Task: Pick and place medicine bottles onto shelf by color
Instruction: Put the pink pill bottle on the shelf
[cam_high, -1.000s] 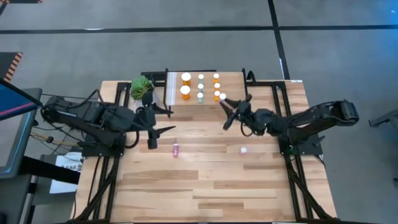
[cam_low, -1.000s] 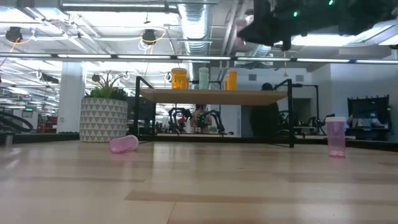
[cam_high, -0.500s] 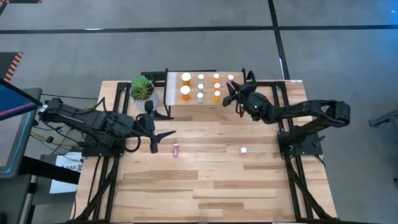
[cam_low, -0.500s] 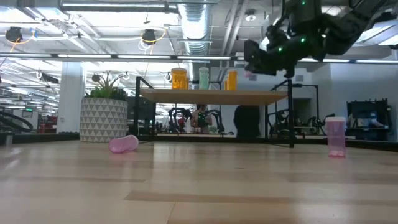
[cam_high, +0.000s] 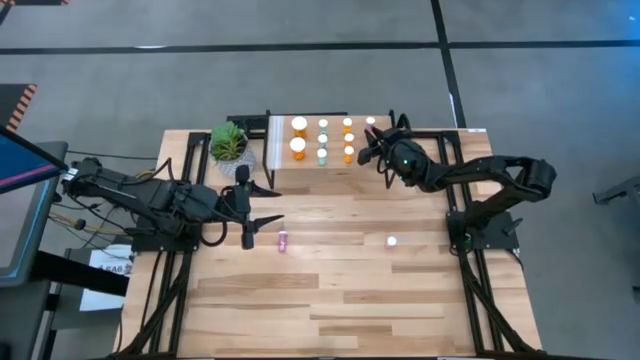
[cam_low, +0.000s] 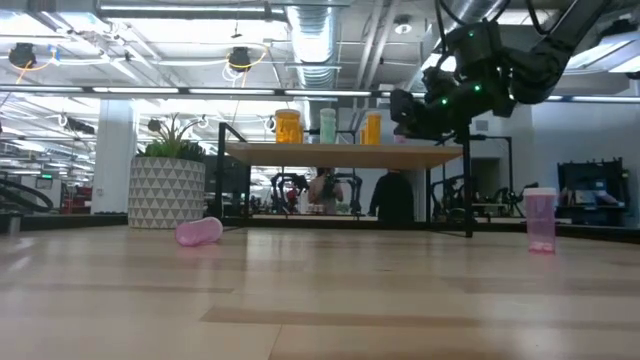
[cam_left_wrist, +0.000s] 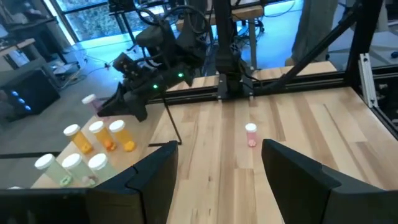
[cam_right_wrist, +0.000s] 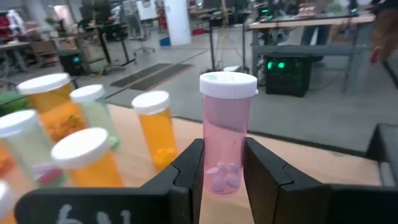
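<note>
1. The right claw (cam_right_wrist: 221, 180) is closed on an upright pink, white-capped medicine bottle (cam_right_wrist: 225, 134), one dark finger (cam_right_wrist: 188, 171) pressed to each side of the bottle's lower body.
2. In the high view that right claw (cam_high: 376, 146) hangs over the right end of the low light-wood shelf on thin black legs (cam_high: 335, 168), at the far side of the pale wooden counter (cam_high: 330, 290).
3. In the low view the claw (cam_low: 405, 112) and its bottle are above the shelf board (cam_low: 345, 155), at its right end; whether the bottle's base touches the board cannot be told.
4. On the shelf stand white-capped bottles in rows: two larger orange ones (cam_high: 298, 137) nearest the white strip (cam_high: 275, 142) at the left end, then teal-green ones (cam_high: 322, 141), then small orange ones (cam_high: 347, 140).
5. The held pink bottle is just right of the small orange bottle (cam_right_wrist: 155, 127).
6. A second pink bottle (cam_high: 283, 240) lies on its side on the counter, left of centre.
7. A third pink bottle (cam_high: 391, 241) stands upright on the counter, right of centre, well apart from the shelf.
8. The left claw (cam_high: 250, 205) hovers near the lying pink bottle with its fingers (cam_left_wrist: 298, 180) spread apart and holding nothing.
9. A green plant in a white patterned pot (cam_high: 228, 143) sits just left of the shelf.
</note>
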